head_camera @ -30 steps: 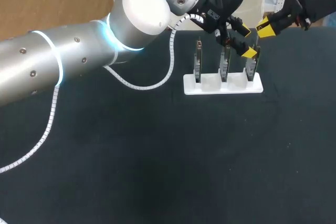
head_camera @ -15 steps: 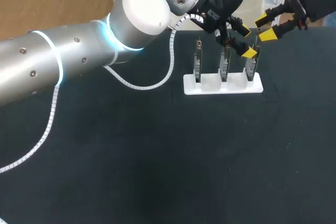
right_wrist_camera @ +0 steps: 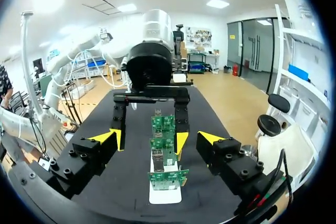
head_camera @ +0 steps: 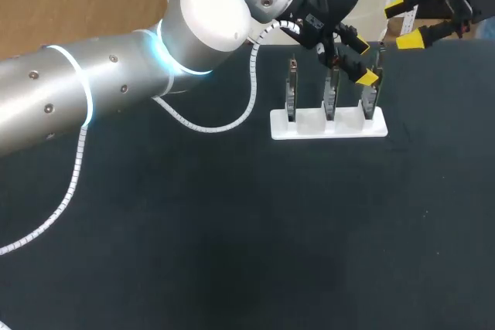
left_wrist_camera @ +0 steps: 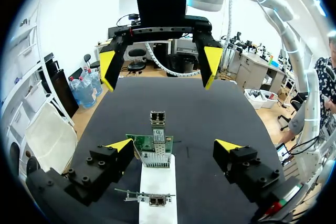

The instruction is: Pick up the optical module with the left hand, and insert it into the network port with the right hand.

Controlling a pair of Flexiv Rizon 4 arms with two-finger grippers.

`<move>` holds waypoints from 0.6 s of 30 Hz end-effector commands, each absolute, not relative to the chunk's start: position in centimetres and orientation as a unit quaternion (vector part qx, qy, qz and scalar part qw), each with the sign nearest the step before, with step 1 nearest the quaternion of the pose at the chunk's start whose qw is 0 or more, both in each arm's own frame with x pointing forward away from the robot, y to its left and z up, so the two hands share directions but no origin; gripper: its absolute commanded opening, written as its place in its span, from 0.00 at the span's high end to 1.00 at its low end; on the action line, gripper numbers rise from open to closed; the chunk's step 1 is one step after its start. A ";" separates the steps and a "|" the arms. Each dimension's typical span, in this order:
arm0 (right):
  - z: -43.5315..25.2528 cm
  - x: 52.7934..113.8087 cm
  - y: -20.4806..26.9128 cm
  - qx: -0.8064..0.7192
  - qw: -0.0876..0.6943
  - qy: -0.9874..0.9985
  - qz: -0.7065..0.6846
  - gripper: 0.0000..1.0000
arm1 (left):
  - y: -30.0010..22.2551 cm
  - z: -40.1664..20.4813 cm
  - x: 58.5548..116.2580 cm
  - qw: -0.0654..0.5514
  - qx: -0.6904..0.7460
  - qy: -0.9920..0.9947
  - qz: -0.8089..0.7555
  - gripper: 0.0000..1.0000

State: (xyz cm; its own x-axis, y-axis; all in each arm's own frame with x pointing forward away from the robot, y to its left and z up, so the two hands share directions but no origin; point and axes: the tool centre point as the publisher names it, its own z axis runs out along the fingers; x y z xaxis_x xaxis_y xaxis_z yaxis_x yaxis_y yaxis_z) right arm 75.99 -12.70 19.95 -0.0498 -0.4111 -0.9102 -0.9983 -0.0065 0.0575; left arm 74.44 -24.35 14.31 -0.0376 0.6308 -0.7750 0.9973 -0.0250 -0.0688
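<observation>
Your left end effector [left_wrist_camera: 173, 146] is the nearer one, fingers apart, with the optical module [left_wrist_camera: 157, 119] just ahead between them, long axis upright in the white rack [left_wrist_camera: 157, 184] on the table [head_camera: 232, 229]; right end effector [head_camera: 404, 23], also apart, hangs just beyond it.

A robotics lab is indicated by a robot arm [head_camera: 93, 83] mounted over a black tabletop [head_camera: 232, 229] and racked circuit boards [head_camera: 292, 90].
</observation>
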 end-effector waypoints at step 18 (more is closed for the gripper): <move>18.5 76.1 -11.1 -0.616 0.338 0.606 0.373 1.00 | -24.4 14.4 74.5 0.275 0.636 0.641 -0.329 0.00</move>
